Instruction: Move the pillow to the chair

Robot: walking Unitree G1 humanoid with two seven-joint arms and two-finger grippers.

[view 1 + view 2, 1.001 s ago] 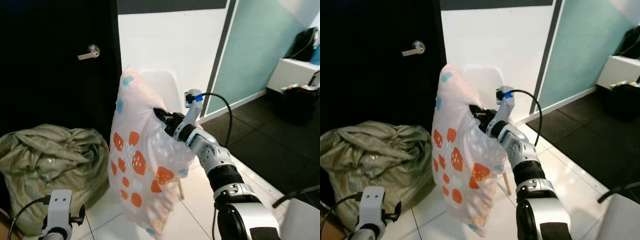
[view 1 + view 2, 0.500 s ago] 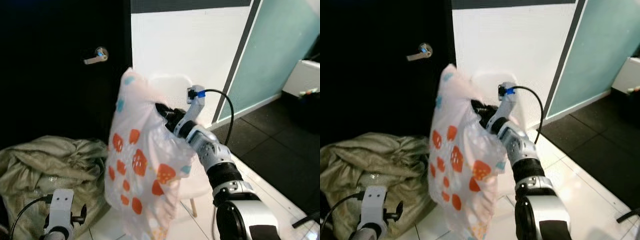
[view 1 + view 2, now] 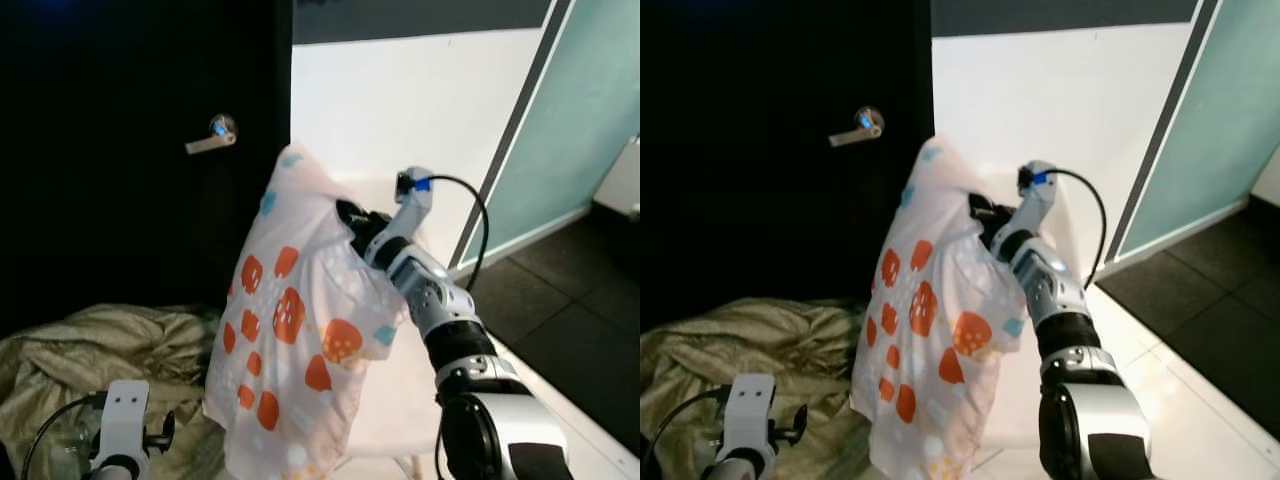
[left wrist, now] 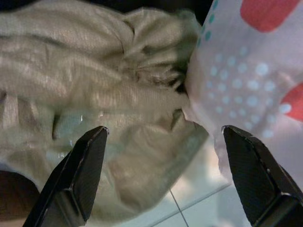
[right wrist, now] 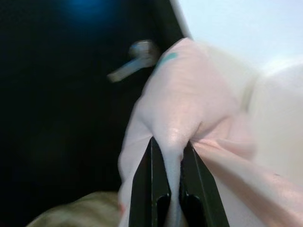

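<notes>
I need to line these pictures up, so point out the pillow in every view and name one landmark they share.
Left eye view: pillow hangs mid-picture from the right gripper.
Right eye view: pillow hangs mid-picture, beside the dark door.
Left wrist view: pillow at the edge next to the olive bag.
Right wrist view: a fold of pillow pinched between the fingers.
Shared landmark: the door handle, also in the right wrist view.

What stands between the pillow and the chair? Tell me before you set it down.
Nothing visible does. The right tool is shut on a fold of the pillow, which hangs directly in front of the white chair. The olive sack lies on the floor to the left, off that path.
</notes>
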